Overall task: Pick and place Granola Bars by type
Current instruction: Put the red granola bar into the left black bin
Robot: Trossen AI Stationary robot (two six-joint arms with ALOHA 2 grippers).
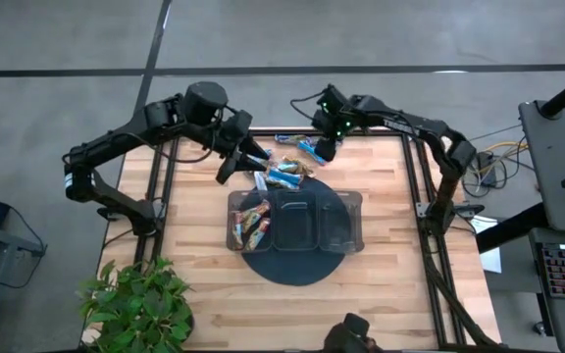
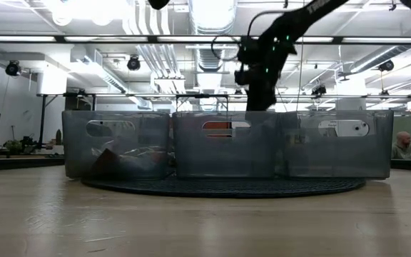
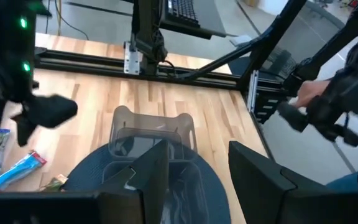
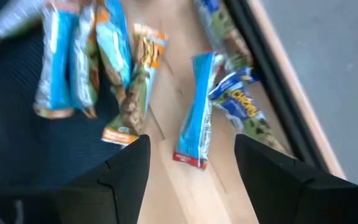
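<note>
You had the right gripper [image 4: 191, 168] poised above the loose granola bars at the far edge of the pale wooden table [image 1: 381, 265], its dark fingers partly open with nothing between them. Directly under it lay a light blue foil-wrapped bar [image 4: 194, 109], with an orange-ended bar [image 4: 132, 93] just beside it and several light blue ones [image 4: 73, 56] overlapping on the edge of the round dark mat [image 1: 292, 267]. Two dark blue bars [image 4: 238, 102] sat against the black frame rail.

To do this pick well, I judged you needed to bring the fingers down either side of that single light blue bar, across its narrow width, and keep clear of the orange-ended neighbour so only one type came up.

The left gripper [image 3: 194, 171] hung near the dark, see-through three-compartment plastic tray [image 1: 346, 201], fingers partly apart and, as far as its wrist view showed, holding nothing. A few reddish-orange bars [image 1: 253, 224] already lay in the tray's left compartment; the middle and right ones looked unfilled.
</note>
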